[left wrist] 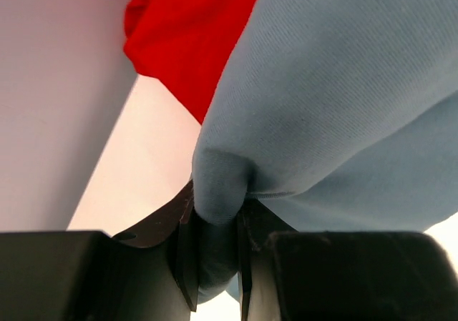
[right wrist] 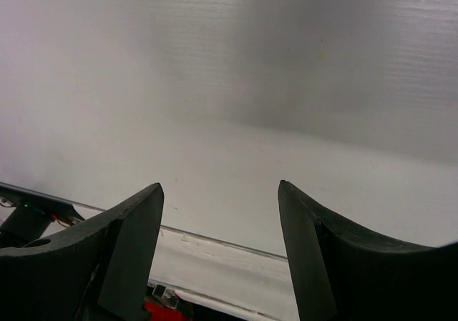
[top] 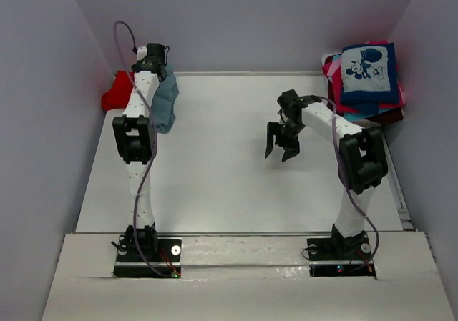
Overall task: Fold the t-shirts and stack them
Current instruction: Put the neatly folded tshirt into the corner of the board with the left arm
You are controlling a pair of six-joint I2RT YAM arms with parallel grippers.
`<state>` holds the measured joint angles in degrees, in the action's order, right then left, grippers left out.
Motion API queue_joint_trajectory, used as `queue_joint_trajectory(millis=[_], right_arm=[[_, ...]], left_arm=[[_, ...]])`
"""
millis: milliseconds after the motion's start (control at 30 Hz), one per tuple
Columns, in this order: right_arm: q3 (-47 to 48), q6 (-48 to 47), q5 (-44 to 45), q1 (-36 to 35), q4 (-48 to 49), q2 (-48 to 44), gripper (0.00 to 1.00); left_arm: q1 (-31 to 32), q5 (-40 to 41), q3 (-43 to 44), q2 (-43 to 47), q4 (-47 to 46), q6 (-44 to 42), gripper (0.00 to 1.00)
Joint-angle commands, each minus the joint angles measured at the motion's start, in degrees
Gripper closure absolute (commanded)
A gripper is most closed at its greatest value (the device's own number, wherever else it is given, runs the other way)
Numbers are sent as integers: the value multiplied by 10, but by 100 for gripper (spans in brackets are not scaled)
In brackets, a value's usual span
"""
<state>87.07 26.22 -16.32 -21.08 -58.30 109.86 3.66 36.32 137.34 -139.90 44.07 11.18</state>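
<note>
Closest to the lens, the left gripper (left wrist: 215, 253) pinches a bunched fold of the grey-blue t-shirt (left wrist: 343, 121), its jaws narrow on the cloth. This shirt hangs crumpled far to the left of the folded stack (top: 366, 78). The red t-shirt (left wrist: 193, 35) is heaped just past it, further from the stack. The right gripper (top: 281, 146) hovers wide and empty, nearer the stack. The bunched shirt is longer front to back than side to side. It lies to the right gripper's left, and of the 2 arms the left is nearer.
</note>
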Motion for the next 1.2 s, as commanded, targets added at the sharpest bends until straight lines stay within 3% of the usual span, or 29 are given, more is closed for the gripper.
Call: queue_joint_trajectory(millis=[0,733,767,800,900,1000,1167], right_arm=[[-20,6,2,0,-2,-19,29],[1,3,1,0,-34,22,30],[3,4,1,0,-34,24,30],[6,4,-1,0,-34,26,30],[13,5,-4,0,-34,32,30],[14,8,-5,0,-28,31,30],[-11,7,-12,0,-11,21,30]], left_arm=[[-37,37,57,35,-41,-17,94],[-190,-91,109,-58,-41,28,93],[-196,-96,108,-62,-39,30,84],[-196,-99,108,-68,-37,32,53],[-196,-105,103,-70,-35,36,18],[-196,-117,84,-55,-42,42,1],[-177,-97,39,-8,-53,38,1]])
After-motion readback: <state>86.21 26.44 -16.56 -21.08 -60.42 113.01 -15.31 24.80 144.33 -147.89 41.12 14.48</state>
